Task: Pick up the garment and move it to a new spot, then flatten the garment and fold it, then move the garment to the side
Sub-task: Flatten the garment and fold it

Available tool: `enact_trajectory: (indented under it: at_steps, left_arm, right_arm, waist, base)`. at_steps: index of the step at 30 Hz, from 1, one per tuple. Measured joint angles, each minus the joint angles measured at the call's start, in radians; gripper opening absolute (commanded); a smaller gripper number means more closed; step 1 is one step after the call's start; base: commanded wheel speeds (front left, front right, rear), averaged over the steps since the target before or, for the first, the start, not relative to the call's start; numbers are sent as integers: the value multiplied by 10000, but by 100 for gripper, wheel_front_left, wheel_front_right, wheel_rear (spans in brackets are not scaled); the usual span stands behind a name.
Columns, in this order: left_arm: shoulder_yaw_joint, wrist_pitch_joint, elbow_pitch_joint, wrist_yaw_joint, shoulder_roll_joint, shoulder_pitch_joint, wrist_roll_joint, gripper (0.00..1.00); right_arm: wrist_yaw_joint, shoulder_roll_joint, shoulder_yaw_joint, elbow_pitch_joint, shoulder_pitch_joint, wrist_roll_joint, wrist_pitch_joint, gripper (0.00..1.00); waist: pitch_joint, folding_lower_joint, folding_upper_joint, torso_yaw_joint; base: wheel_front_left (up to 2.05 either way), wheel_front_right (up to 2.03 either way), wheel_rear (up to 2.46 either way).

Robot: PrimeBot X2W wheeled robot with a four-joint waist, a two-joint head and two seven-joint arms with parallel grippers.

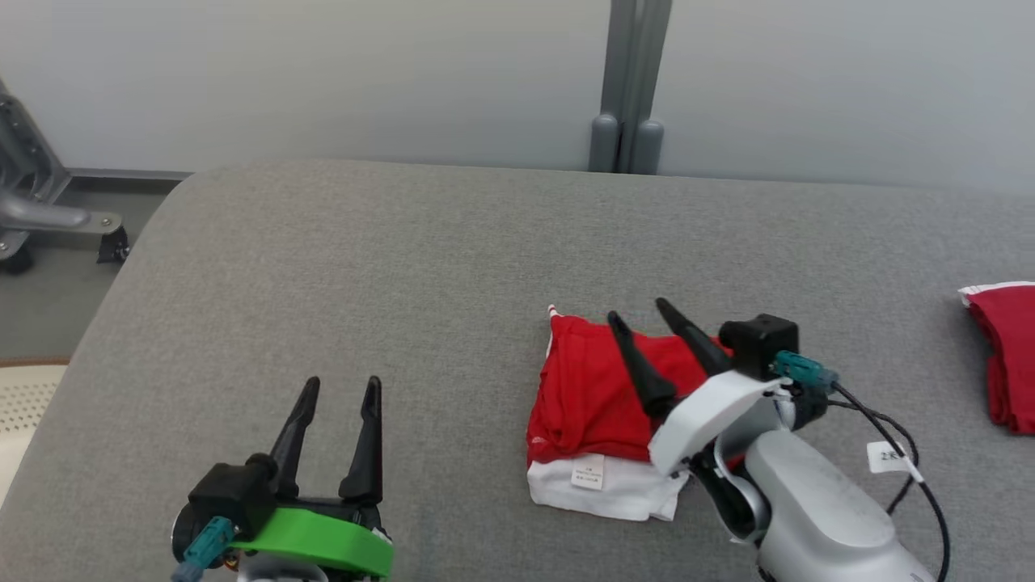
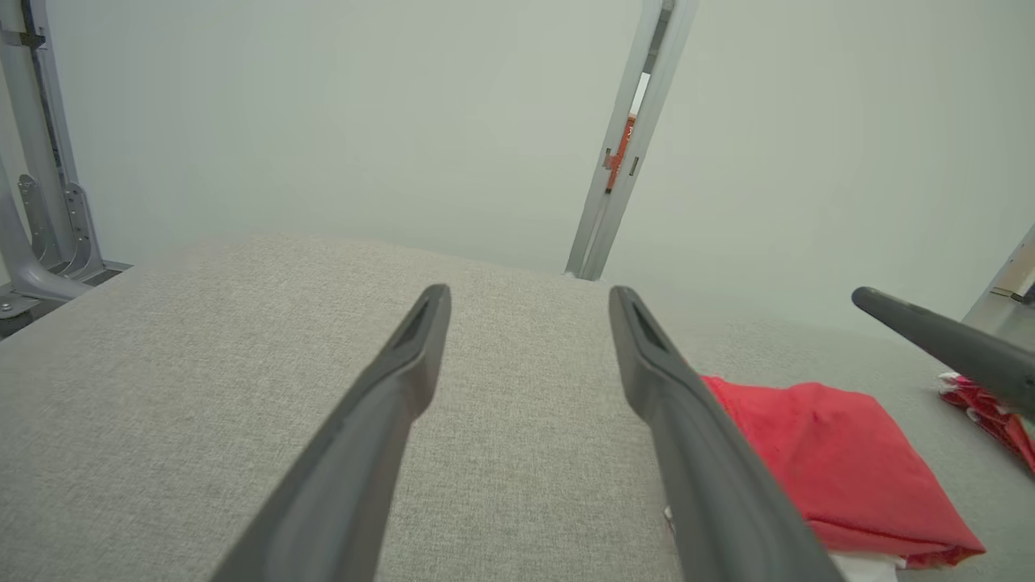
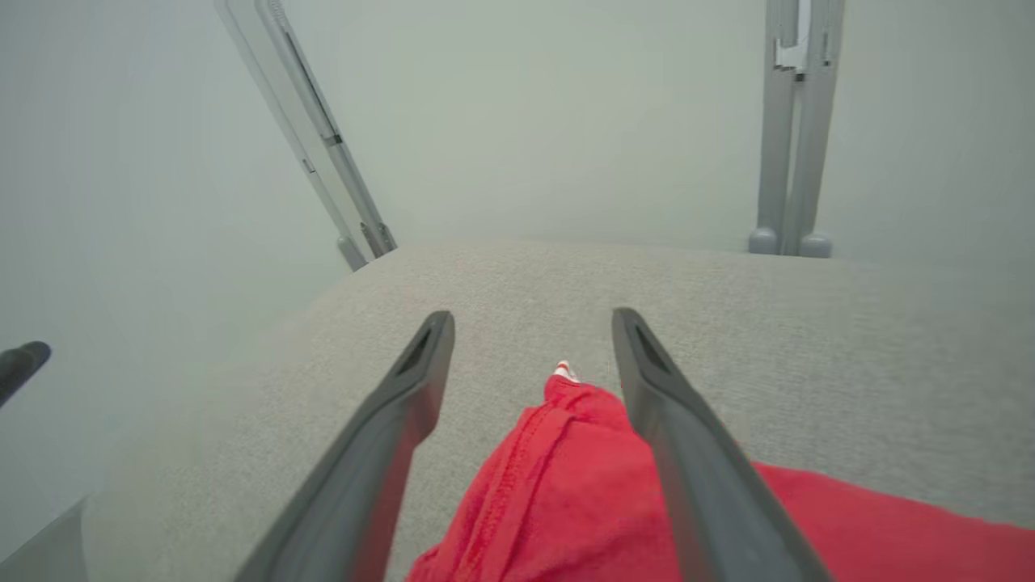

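Observation:
The garment (image 1: 586,404) is red with white trim and lies folded into a compact rectangle on the grey padded table (image 1: 404,267), a white layer with a label showing at its near edge. My right gripper (image 1: 639,311) hovers over its right half, open, fingers spread and holding nothing. In the right wrist view the red garment (image 3: 566,501) lies beneath and between the spread right gripper (image 3: 530,319). My left gripper (image 1: 341,385) stands open at the lower left, well apart from the cloth. The left wrist view shows the left gripper (image 2: 530,295) open, with the garment (image 2: 841,469) to its right.
Another red and white cloth (image 1: 1007,356) lies at the table's right edge. A grey post (image 1: 627,89) stands against the pale wall behind the table. A metal frame with a caster (image 1: 48,210) stands on the floor at the far left.

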Motion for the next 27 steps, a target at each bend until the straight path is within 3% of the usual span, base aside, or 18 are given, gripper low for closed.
enact_trajectory:
  at_steps: [5, 13, 27]
  left_arm:
    - [362, 0, -686, 159, -2, -13, -111, 100]
    - [721, 0, -980, 410, 0, 85, 109, 100]
    - [777, 0, -788, 318, 0, 592, 819, 100]
  right_arm:
    - [0, -531, -2079, -1808, 1332, -2253, -8, 100]
    - [0, -174, -4358, -3806, 3219, -4439, -8, 100]
    - [0, 286, -5110, -4178, 3759, -5078, -8, 100]
  waist:
    - [-82, 0, 0, -692]
    - [-25, 0, 0, -1487]
    - [131, 0, 0, -1908]
  base:
    - [0, 0, 0]
    - [0, 0, 0]
    - [0, 0, 0]
